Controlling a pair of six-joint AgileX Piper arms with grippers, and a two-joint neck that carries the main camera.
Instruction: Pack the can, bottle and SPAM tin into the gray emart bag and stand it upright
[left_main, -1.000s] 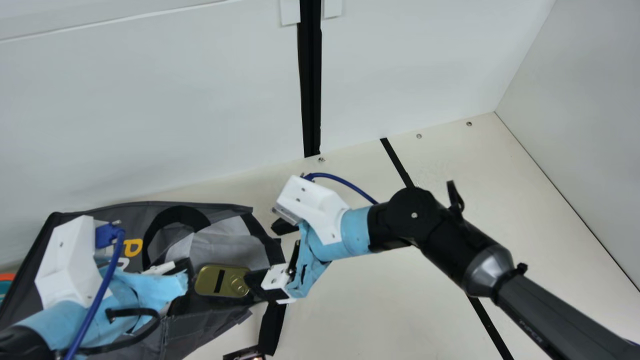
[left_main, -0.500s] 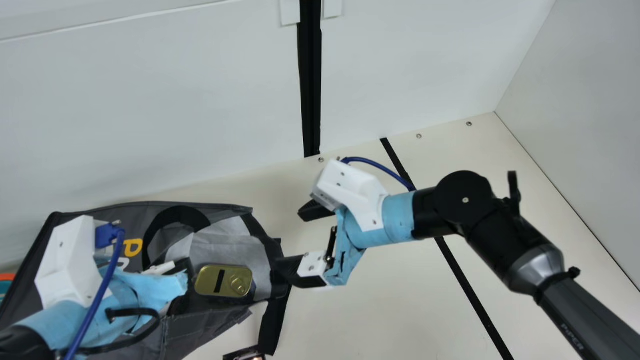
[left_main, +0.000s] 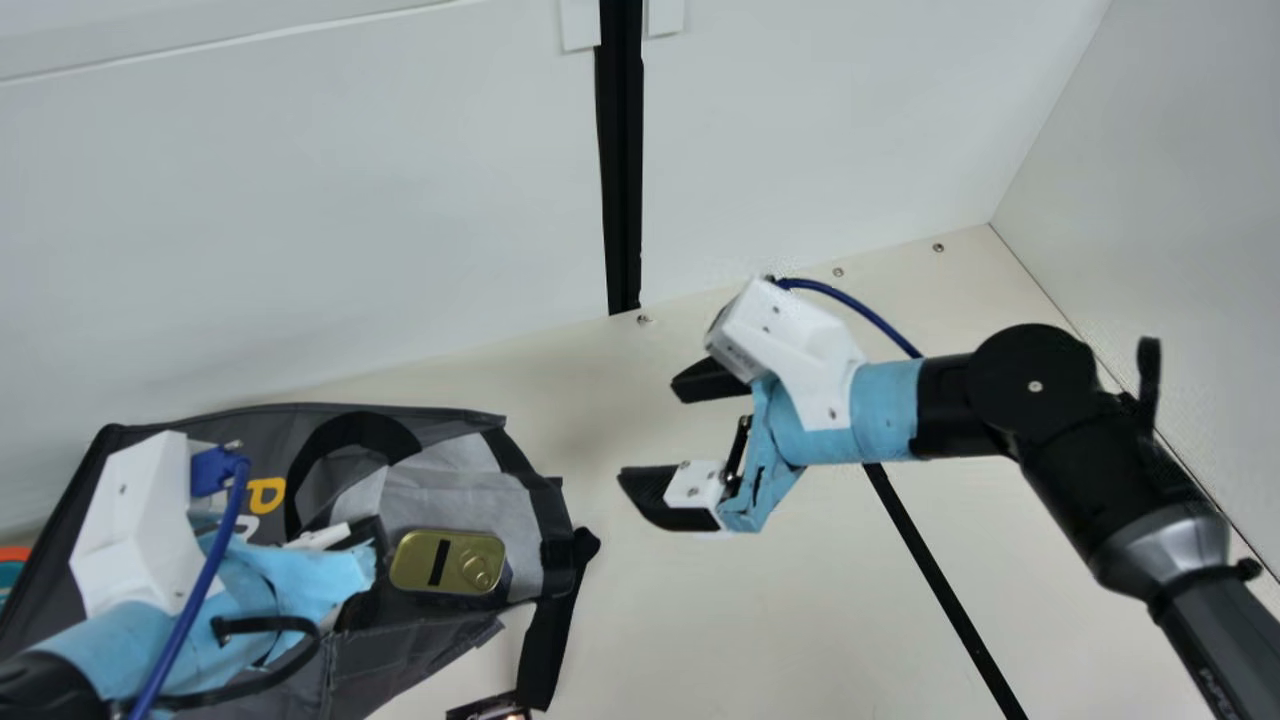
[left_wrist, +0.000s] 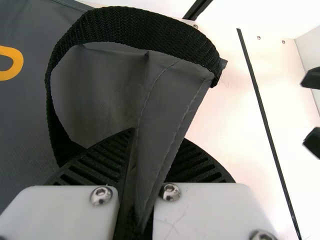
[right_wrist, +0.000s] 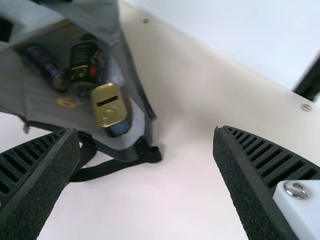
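The gray bag (left_main: 445, 495) lies on its side, its opening facing right in the main view. Just inside the mouth rests the gold-topped SPAM tin (left_main: 447, 562). Deeper in, the right wrist view shows a purple can (right_wrist: 46, 65) and a dark bottle (right_wrist: 82, 65) side by side. My left gripper (left_main: 372, 540) is at the bag's upper layer; in the left wrist view my left gripper (left_wrist: 145, 175) is shut on a fold of the bag (left_wrist: 162, 120). To the right of the mouth, my right gripper (left_main: 650, 430) stands open and apart from the bag, likewise the right gripper (right_wrist: 146, 134).
A black strap (left_main: 550, 640) trails from the bag's mouth onto the cream table (left_main: 740, 620). At the bottom edge lies a small dark object (left_main: 488, 708). An orange and teal item (left_main: 12, 567) shows at far left. White walls (left_main: 350, 220) stand behind and at right.
My right gripper has drawn back from the SPAM tin and the bag's mouth, moving right and toward the back wall. The tin stays in the mouth; the left arm has kept still.
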